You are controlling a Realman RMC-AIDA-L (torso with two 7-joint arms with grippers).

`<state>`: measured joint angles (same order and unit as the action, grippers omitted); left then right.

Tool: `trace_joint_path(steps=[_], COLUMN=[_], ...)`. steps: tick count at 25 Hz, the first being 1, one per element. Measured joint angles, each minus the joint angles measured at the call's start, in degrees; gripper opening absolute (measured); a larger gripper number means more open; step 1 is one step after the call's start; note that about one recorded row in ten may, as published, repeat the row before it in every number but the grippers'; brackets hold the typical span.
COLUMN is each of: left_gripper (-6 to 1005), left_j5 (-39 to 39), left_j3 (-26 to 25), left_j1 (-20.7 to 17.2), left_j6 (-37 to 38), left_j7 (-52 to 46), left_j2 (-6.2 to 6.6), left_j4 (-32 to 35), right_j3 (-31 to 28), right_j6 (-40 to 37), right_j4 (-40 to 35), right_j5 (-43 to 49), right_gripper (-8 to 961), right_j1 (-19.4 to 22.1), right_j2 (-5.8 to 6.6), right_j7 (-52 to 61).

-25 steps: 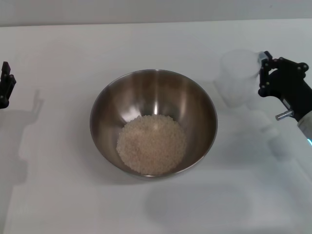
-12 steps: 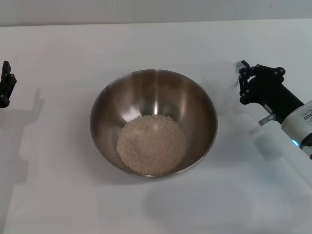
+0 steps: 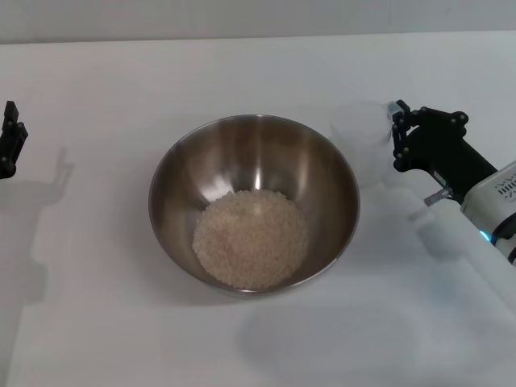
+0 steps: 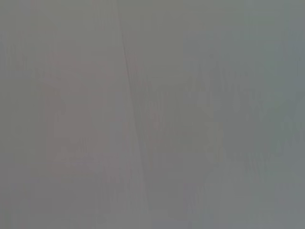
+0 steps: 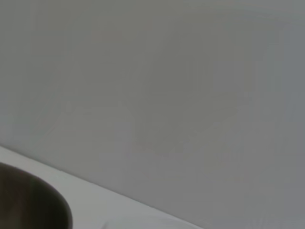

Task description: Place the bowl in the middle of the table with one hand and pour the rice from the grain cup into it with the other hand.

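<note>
The bowl (image 3: 260, 149) stands in the middle of the table (image 3: 97, 314), and a heap of rice (image 3: 251, 239) covers its bottom. Just right of the bowl the clear grain cup (image 3: 360, 143) is upright and low at the table; it looks empty. My right gripper (image 3: 397, 133) is at the cup's right side, shut on it. My left gripper (image 3: 10, 147) is parked at the far left edge, away from the bowl. In the right wrist view, a dark curve of the bowl (image 5: 28, 202) shows in a corner. The left wrist view is plain grey.
The right arm (image 3: 492, 205) reaches in from the right edge. Soft shadows lie on the white top near both arms and in front of the bowl. Nothing else stands on the table.
The right gripper has carried the grain cup down and to the left, from raised at the right to low beside the bowl. The bowl, rice and left gripper have stayed still.
</note>
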<state>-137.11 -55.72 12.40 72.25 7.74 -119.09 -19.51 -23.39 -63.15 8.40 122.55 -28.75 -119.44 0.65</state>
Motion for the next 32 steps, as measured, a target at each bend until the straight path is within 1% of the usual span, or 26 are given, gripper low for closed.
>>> trace_joint_path(steps=[7, 13, 17, 20, 23, 25, 26, 30, 31, 32], left_gripper=[818, 818, 818, 818, 818, 818, 818, 818, 818, 818], left_j5=[0.0, 0.0, 0.0, 0.0, 0.0, 0.0, 0.0, 0.0, 0.0, 0.0], left_j3=[0.0, 0.0, 0.0, 0.0, 0.0, 0.0, 0.0, 0.0, 0.0, 0.0], left_j1=[0.1, 0.1, 0.1, 0.1, 0.1, 0.0, 0.0, -0.1, -0.2, -0.2], left_j6=[0.1, 0.1, 0.1, 0.1, 0.1, 0.0, 0.0, 0.0, 0.0, 0.1], left_j7=[0.0, 0.0, 0.0, 0.0, 0.0, 0.0, 0.0, 0.0, 0.0, 0.0], left_j2=[0.0, 0.0, 0.0, 0.0, 0.0, 0.0, 0.0, 0.0, 0.0, 0.0], left_j4=[0.0, 0.0, 0.1, 0.2, 0.2, 0.2, 0.2, 0.2, 0.2, 0.2], right_j3=[0.4, 0.6, 0.1, 0.1, 0.4, 0.5, 0.5, 0.0, 0.0, -0.3], right_j6=[1.4, 2.4, 2.4, 2.4, 2.1, 0.0, 0.0, -6.5, -6.5, -8.8], right_j4=[0.6, 0.6, 0.6, 0.6, 0.6, 1.1, 1.1, 2.2, 2.2, 2.4], right_j5=[0.2, 0.3, 0.1, 0.0, 0.2, 0.2, 0.2, 0.0, 0.0, -0.1], right_gripper=[153, 247, 309, 318, 368, 401, 418, 484, 509, 533], right_j1=[0.0, 0.7, 2.2, 2.9, 3.4, 5.0, 5.0, 9.0, 9.0, 10.8], right_j2=[-0.01, -0.11, -0.17, -0.15, -0.13, -0.12, -0.12, 0.05, 0.05, 0.04], right_j7=[-0.1, -0.1, -0.1, -0.1, -0.1, -0.1, -0.1, -0.2, -0.2, -0.2])
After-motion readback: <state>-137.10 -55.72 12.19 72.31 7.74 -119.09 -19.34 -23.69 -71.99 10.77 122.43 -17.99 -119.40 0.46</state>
